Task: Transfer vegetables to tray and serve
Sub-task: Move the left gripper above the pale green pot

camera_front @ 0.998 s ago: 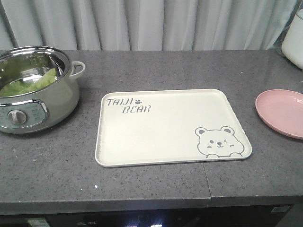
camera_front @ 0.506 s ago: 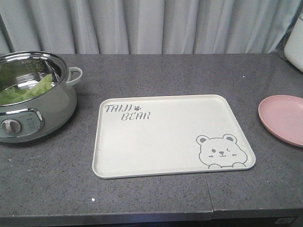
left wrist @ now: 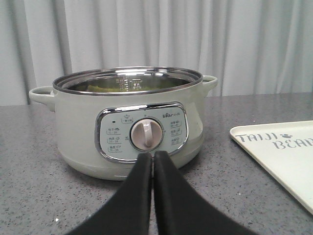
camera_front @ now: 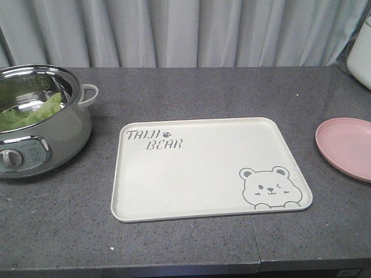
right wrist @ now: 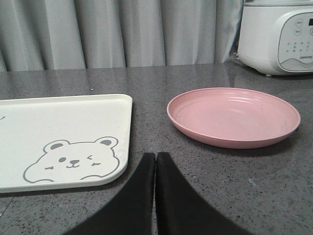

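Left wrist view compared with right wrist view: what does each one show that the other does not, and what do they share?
Only the left wrist view: the electric pot with its dial, and the shut left claw. Only the right wrist view: the pink plate, a white appliance behind it, the winking bear drawing, and the shut right claw. Both: the cream tray, the grey countertop, the curtain.

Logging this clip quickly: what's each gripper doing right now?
Left gripper: closed, holding nothing.
Right gripper: closed, holding nothing.

One pot [camera_front: 55, 136], one tray [camera_front: 197, 179], one plate [camera_front: 346, 146]
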Robot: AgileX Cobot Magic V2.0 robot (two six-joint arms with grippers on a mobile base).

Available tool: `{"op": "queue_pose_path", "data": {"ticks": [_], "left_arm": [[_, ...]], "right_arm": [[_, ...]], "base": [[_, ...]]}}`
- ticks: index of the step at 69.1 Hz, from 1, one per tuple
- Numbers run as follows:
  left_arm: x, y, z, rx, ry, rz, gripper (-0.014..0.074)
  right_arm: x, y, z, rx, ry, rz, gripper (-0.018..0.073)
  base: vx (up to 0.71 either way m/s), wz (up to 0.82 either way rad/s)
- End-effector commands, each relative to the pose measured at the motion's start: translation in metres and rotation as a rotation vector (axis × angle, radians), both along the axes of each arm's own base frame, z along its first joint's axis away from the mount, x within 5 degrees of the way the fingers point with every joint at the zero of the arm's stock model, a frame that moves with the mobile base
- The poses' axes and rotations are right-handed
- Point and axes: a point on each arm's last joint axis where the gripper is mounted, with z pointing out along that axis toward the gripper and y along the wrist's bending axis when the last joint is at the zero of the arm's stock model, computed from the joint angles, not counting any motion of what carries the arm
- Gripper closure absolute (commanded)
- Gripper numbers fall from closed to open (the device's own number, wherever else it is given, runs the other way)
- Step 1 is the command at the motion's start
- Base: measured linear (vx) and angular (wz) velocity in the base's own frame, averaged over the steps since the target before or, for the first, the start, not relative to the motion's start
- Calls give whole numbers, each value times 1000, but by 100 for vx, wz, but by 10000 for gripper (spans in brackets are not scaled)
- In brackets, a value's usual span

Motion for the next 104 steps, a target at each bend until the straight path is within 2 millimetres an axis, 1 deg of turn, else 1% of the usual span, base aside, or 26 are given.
{"op": "queue_pose_path", "data": {"ticks": [1,55,65,70,75,78,84,88,96,103,104], "left_arm": [[0,0,-2,-12,-62,-3,602],[0,0,-2,-12,-62,-3,602],[0,0,-2,-12,-62,-3,602],[-1,0,0,-13,-78,-3,602],[-2,0,11,-52,-130,-8,602],[-4,0,22,-86,-166,-13,602],[-10,0,47,-116,-221,-20,602],[-14,0,67,-114,-239,-20,602],[-15,0,103,-106,-194,-17,602],[-5,0,131,-101,-102,-10,602],[-3,0,133,-101,-90,-10,602]], "right_arm": [[0,0,2,-9,-70,2,568],[0,0,2,-9,-70,2,568],[0,0,4,-20,-84,2,568],[0,0,8,-10,-97,2,568],[-1,0,19,0,-109,2,568],[-2,0,28,-1,-113,2,568],[-2,0,53,-1,-110,3,568],[-2,0,73,-14,-109,2,568],[6,0,109,-59,-52,0,568],[20,0,140,-65,10,1,568],[23,0,142,-59,29,1,568]], "base": [[0,0],[0,0],[0,0],[0,0],[0,0],[0,0],[0,0],[0,0],[0,0],[0,0],[0,0]]}}
